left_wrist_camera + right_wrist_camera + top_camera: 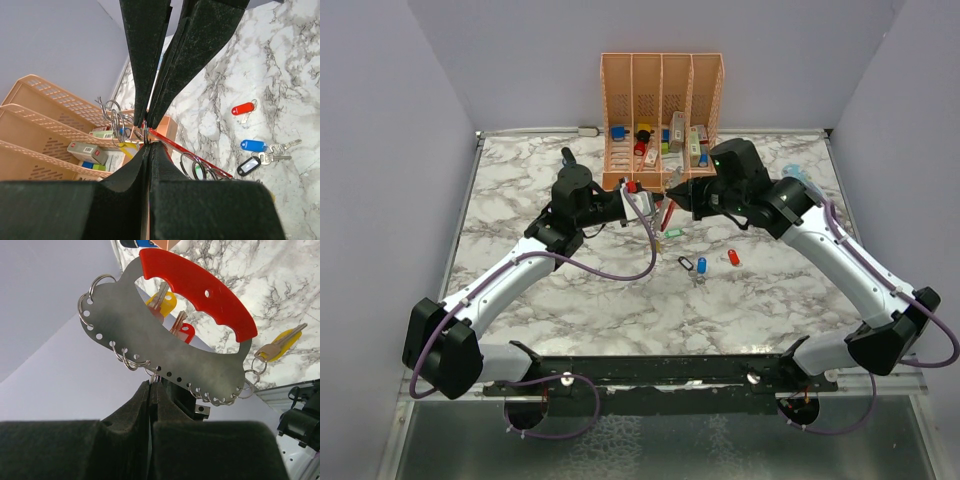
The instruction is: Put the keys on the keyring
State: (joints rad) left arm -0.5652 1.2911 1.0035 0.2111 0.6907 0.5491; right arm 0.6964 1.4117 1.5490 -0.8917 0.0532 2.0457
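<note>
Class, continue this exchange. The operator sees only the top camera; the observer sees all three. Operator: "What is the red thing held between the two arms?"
Observer: A keyring: a flat metal plate with a red handle and small rings along its edge.
Operator: Which arm grips it?
Observer: Both. The right gripper is shut on the ringed edge, and the left gripper is shut on it too.
Operator: Is any key on it?
Observer: A yellow key seems to hang from a ring at one end.
</note>
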